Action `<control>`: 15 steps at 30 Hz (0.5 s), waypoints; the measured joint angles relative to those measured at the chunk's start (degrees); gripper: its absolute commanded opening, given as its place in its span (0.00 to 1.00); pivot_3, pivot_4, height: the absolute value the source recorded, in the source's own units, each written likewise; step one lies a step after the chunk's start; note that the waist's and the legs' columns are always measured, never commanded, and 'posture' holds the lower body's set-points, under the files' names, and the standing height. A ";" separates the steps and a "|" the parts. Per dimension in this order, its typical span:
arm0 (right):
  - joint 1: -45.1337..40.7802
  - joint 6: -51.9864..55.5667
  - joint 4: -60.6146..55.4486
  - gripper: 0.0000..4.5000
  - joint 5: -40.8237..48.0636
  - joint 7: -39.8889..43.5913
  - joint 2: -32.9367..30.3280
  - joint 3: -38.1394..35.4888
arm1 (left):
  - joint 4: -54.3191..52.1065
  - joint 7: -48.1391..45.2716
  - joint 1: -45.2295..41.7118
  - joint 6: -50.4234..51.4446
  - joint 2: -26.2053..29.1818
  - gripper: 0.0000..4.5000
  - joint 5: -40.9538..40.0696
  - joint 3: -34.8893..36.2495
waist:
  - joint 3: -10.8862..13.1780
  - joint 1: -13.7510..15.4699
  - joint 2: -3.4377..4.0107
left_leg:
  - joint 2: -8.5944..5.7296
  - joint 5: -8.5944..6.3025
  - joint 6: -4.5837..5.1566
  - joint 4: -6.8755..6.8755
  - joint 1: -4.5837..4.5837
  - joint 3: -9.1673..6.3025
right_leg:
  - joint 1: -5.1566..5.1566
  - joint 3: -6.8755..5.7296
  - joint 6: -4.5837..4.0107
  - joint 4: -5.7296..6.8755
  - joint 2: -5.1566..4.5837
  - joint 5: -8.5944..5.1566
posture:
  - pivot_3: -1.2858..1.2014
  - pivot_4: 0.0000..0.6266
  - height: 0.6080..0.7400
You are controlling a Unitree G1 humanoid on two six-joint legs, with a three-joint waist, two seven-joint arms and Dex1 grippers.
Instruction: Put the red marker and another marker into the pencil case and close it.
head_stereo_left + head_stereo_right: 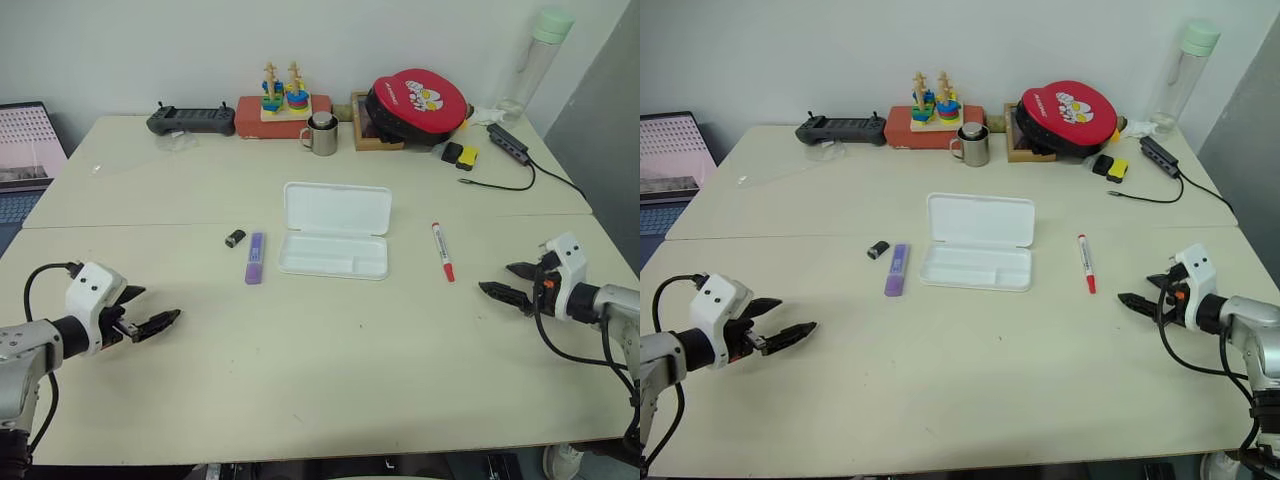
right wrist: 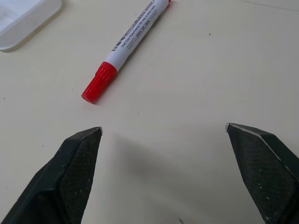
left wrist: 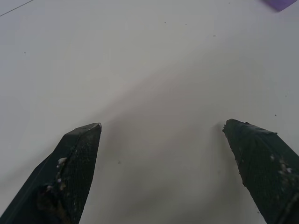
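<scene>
Nearest the robot, the left gripper [image 1: 150,322] hangs low over the near left part of the pale desk [image 1: 330,380], its two black fingers spread wide with nothing between them; in the left wrist view only bare desk lies between the tips. On the opposite side, the right gripper [image 1: 512,284] sits above the near right part of the desk, pointing in toward the middle, its fingers likewise spread apart and empty.

Just beyond the right gripper lies the red marker [image 1: 442,251], flat on the desk, its red cap toward the robot and its white barrel running away from it. It is to the right of the pencil case and apart from it. In the right wrist view the capped end [image 2: 98,83] lies a little ahead of the open fingertips, not touching them.

The pencil case [image 1: 335,240] rests in the middle of the desk, open, its lid laid back flat on the far side and the moulded tray on the near side. Left of it lies the light-purple marker [image 1: 255,257], lengthwise toward the robot, near the case but not touching. A small black cap-like object [image 1: 235,238] lies just left of that marker.

Along the far edge stand a black controller [image 1: 190,120], a ring-stacking toy [image 1: 283,95] on a red box, a metal mug [image 1: 322,135], a red round pad [image 1: 418,103], a clear bottle [image 1: 538,55] and a cabled adapter [image 1: 508,143].
</scene>
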 measured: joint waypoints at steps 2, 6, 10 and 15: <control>-0.02 0.00 0.00 0.99 0.00 0.18 0.00 -0.01 | -0.16 0.08 0.08 0.05 -0.16 1.00 0.00 0.00 | 0.00 0.00 0.00 | 0.00 0.00 0.00 0.00 0.00 -0.01 | 0.00 -0.01 0.00 0.00 0.00 0.00 | 0.52 0.24 1.00; -0.03 -0.01 0.00 0.99 -0.01 0.24 0.00 -0.02 | -0.17 0.12 0.08 0.08 -0.19 1.00 0.09 0.00 | 0.00 0.00 0.00 | 0.00 0.00 0.00 0.00 0.00 0.00 | 0.00 -0.01 0.00 0.00 0.00 0.00 | 0.52 0.24 1.00; -0.03 0.02 -0.03 0.99 0.00 0.28 0.00 -0.03 | -0.17 0.12 -0.01 0.08 -0.27 1.00 0.23 -0.09 | 0.00 0.00 0.00 | 0.00 0.00 0.00 0.00 0.00 -0.01 | 0.00 -0.01 0.00 0.00 0.00 0.00 | 0.52 0.24 1.00; -5.27 4.56 -4.97 0.99 4.27 0.88 0.68 -0.07 | -9.14 0.27 -4.85 6.33 -2.82 1.00 -3.52 -2.61 | 0.03 0.09 0.01 | -0.01 0.00 0.00 0.09 -0.07 -0.02 | 0.00 0.00 0.01 0.03 -0.02 0.00 | 0.52 0.24 1.00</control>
